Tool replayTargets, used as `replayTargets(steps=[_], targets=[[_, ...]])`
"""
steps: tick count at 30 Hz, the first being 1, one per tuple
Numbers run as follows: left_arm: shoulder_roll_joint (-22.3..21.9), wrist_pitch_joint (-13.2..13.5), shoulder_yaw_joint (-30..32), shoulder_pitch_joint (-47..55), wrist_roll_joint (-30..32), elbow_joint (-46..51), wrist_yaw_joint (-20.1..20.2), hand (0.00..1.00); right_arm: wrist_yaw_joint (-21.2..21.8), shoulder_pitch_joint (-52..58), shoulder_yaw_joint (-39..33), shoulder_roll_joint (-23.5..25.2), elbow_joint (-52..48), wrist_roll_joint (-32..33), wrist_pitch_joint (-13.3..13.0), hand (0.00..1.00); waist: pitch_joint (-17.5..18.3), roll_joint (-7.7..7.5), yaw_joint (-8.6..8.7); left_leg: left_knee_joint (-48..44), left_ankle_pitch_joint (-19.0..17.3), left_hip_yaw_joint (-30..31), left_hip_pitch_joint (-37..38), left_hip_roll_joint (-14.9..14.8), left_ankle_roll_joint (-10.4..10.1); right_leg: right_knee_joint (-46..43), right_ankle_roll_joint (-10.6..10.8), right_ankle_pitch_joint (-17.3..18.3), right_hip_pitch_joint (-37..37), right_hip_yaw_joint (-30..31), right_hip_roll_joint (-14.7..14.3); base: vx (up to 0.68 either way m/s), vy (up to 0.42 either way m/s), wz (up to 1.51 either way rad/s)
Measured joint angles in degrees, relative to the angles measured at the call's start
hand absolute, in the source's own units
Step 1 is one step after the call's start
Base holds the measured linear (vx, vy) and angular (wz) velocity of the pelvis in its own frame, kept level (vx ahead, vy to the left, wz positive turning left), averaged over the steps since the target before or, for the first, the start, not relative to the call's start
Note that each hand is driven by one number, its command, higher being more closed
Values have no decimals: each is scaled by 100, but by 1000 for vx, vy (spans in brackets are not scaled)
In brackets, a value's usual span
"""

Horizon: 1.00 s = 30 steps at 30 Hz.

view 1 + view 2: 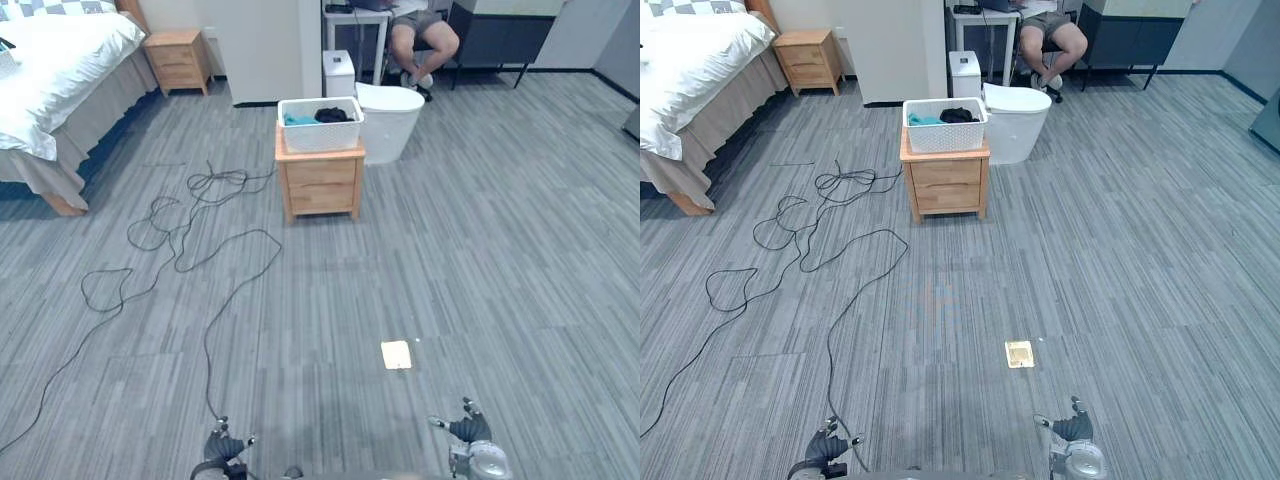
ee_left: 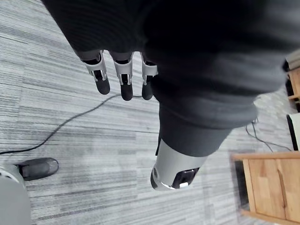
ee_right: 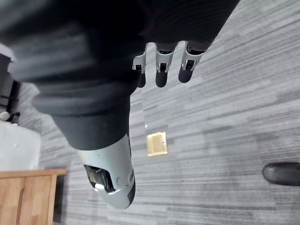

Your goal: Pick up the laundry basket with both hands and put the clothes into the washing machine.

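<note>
A white laundry basket (image 1: 320,124) with teal and black clothes in it stands on a small wooden nightstand (image 1: 320,183) far ahead across the floor. Just behind it to the right is a white rounded toilet (image 1: 391,118). My left hand (image 1: 224,446) hangs low at the bottom edge of the left eye view, and my right hand (image 1: 470,432) hangs at the bottom right. Both are far from the basket. In the wrist views the left hand's fingers (image 2: 123,75) and the right hand's fingers (image 3: 161,63) are straight and hold nothing.
A bed (image 1: 60,80) with white bedding fills the far left, with a second nightstand (image 1: 178,58) beside it. A person (image 1: 420,35) sits on a chair at the back. A brass floor plate (image 1: 396,354) lies ahead. A white cabinet (image 1: 262,50) stands behind the basket.
</note>
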<state>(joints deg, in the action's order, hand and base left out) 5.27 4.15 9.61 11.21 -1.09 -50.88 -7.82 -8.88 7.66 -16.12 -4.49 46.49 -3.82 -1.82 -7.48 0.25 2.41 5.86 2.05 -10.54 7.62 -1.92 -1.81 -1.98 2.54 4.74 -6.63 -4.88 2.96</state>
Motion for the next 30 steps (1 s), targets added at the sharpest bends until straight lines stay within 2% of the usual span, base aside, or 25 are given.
replayTargets(steps=[10, 16, 22, 23, 27, 28, 29, 30], targets=[[4, 0, 3, 32, -54, -34, 10, 0, -1, 57, -220, -89, 173, 39, 59, 0, 19, -27, -21, 2, -16, 121, -197, 33, 14, 142, 25, 22, 41, -137, 35, -17, -1, 9], [5, 5, -5, 1, -54, -15, 11, 0, -13, -32, -257, -90, 226, 47, 61, 0, 71, -104, -21, -40, 30, 106, -151, 73, 69, 146, 32, -26, -37, -136, 60, 161, -3, -3], [33, 26, -19, -21, -57, 362, 9, 0, -99, -291, -257, -86, 222, 99, 59, 0, 59, -97, -22, -47, 18, -8, -103, 87, 59, 88, 33, -29, -38, -104, 99, 102, 1, -2], [39, 25, -18, -35, -62, 365, 6, 0, -101, -360, -257, -86, 220, 102, 58, 0, 39, -89, -37, -136, -69, -62, -174, 71, 74, 45, 35, -30, 26, -62, 96, 38, 2, -20], [44, 16, -12, -102, -115, 496, 5, 0, -106, -615, -255, -71, 196, 102, 58, 0, -113, -62, -137, -1181, -799, -307, -727, -71, 147, -131, 57, -22, 330, 219, 87, 11, 30, -41], [47, 19, -5, -115, -124, 645, 3, 0, -112, -630, -253, -89, 151, 102, 59, 0, -159, -31, -180, -1594, -1142, -402, -970, -110, 198, -266, 185, 93, 502, 344, 109, 10, 71, -38], [48, 20, -6, -117, -142, 719, 2, 0, -114, -648, -253, -98, 150, 101, 64, 0, -180, -22, -175, -1733, -1252, -425, -1069, -110, 214, -361, 236, 167, 572, 366, 136, 1, 105, -40], [50, 22, -9, -114, -185, 851, 2, 0, -117, -714, -247, -122, 150, 101, 78, 0, -243, 1, -166, -2043, -1534, -497, -1179, -100, 241, -751, 316, 428, 760, 391, 207, 6, 90, -22]])
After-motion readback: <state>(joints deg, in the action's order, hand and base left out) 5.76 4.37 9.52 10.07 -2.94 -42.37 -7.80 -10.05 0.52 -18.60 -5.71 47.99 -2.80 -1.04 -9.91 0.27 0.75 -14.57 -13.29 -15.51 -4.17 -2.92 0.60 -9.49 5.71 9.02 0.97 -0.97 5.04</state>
